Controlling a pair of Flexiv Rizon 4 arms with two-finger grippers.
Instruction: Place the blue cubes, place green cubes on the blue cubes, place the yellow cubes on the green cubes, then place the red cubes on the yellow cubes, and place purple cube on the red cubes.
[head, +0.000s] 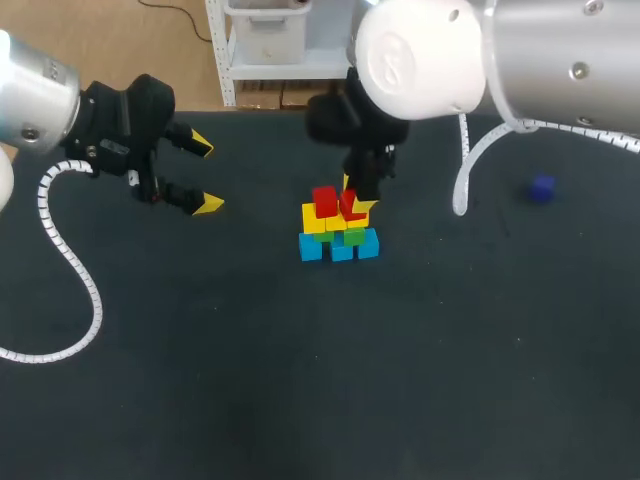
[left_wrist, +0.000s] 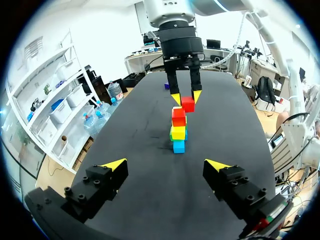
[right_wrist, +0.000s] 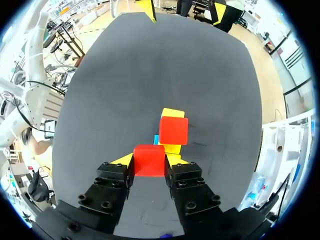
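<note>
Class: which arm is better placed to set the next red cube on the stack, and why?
Right. The right tool holds a red cube at the stack; the left tool is open, empty, aside.

Blue cubes (head: 311, 248), green cubes (head: 353, 238), yellow cubes (head: 313, 218), red cubes (head: 325, 200) and a purple cube (head: 542, 188) dot the black tabletop (head: 300, 380) beside yellow-tipped black fingers (head: 206, 205).

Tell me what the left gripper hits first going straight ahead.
Likely the cube stack, straight ahead of the open left gripper with only bare tabletop between. Height is hard to judge: it could instead meet the right gripper, shut on a red cube at the stack's top.
</note>
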